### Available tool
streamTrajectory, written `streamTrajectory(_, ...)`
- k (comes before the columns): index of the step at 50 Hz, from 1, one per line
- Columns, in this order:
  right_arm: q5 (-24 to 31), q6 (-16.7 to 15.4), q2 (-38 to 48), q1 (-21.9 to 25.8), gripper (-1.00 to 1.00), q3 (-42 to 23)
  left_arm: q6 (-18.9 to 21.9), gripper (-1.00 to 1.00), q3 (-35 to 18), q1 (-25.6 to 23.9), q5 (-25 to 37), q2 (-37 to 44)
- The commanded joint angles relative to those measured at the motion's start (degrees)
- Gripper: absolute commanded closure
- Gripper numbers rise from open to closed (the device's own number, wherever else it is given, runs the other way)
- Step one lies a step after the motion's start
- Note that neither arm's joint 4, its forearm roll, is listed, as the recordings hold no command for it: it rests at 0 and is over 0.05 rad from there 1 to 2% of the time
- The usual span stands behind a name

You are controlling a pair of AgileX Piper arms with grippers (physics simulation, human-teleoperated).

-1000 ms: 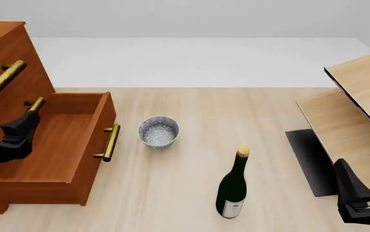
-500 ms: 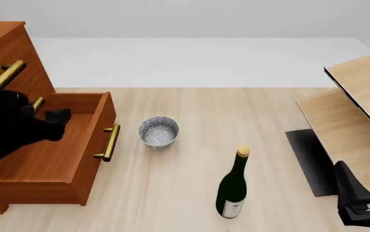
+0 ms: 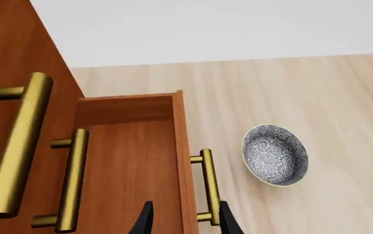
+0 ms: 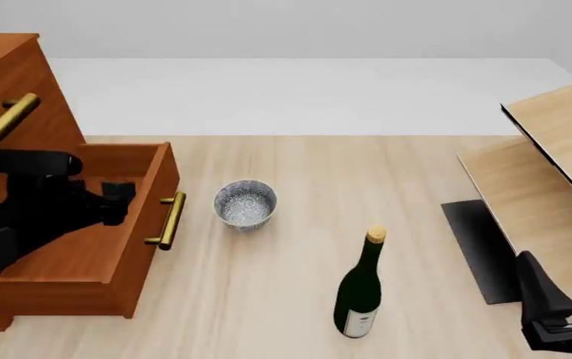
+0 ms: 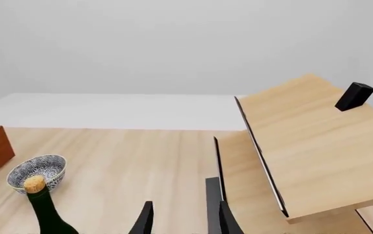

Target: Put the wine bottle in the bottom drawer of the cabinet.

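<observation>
Since half a second ago my left arm has shifted right and moved lower; the left gripper (image 4: pixel 118 196) now hangs over the open drawer (image 4: pixel 86 247), near its front panel. From the front I see the arm stretched from the lower left across the drawer, wrist level, fingers aimed toward the table's middle. In the left wrist view the two fingertips (image 3: pixel 143 222) show as dark points with a clear gap between them, straddling the drawer's front wall, with nothing pinched. The drawer's brass handle (image 3: pixel 207 187) sits just beyond them, and the bowl (image 3: pixel 275 155) stands on the table (image 4: pixel 366 179) past it.

My right gripper (image 4: pixel 565 299) sits low at the right edge, unchanged, beside the pale panel (image 4: pixel 555 149). Its fingers (image 5: pixel 222 219) stand apart, empty.

The bottle (image 4: pixel 360 288) stands upright on the table, in front of the bowl and to its right, well apart from both grippers and from the drawer. In the right wrist view its cork (image 5: pixel 34 184) lines up in front of the bowl.
</observation>
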Motion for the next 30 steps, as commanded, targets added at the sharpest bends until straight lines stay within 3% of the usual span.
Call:
streamTrajectory(1,1.15,-0.12,-0.8,-0.41,-1.0,0.01,-1.34,-1.0,2.01,-1.31,-3.06,2.33)
streamTrajectory(30,3.09,0.11,-2.57,-0.93,-1.0,0.02,-2.51,-1.0,6.51,-3.38,-8.36,5.35)
